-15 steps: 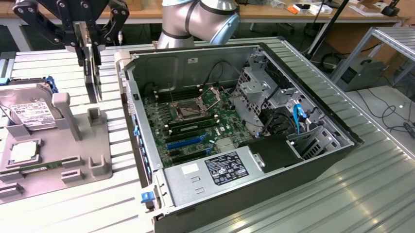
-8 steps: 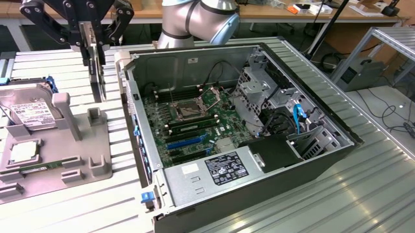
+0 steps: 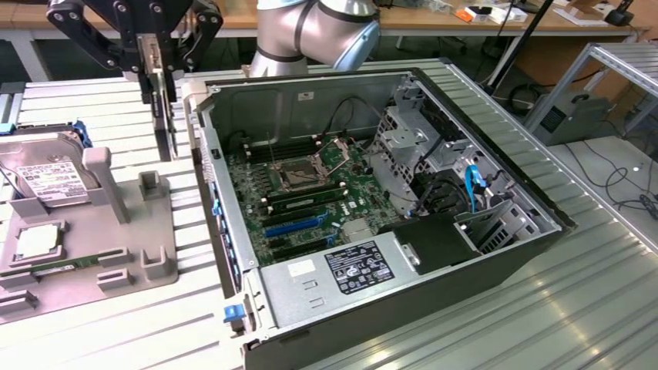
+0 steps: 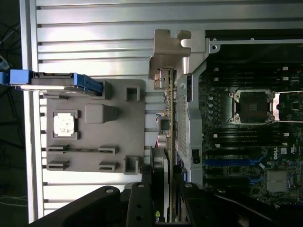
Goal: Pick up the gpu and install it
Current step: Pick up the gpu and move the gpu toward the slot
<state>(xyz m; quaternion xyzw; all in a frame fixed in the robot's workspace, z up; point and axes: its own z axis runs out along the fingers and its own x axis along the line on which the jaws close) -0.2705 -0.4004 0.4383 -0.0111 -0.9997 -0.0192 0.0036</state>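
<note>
My gripper (image 3: 156, 62) is clamped partway closed on the gpu (image 3: 165, 123), which hangs on edge in the air just outside the computer case (image 3: 298, 108). Pickup is done; seating it inside the case is not.

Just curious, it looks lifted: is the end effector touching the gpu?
Touching: in the exterior view the gpu hangs edge-on, pinched in the end effector.

"DELL" on the motherboard (image 4: 251, 142)

gpu (image 3: 162, 116) between tray (image 3: 72, 281) and case (image 3: 411, 324), hard drive (image 3: 46, 177) on tray (upright)
</note>
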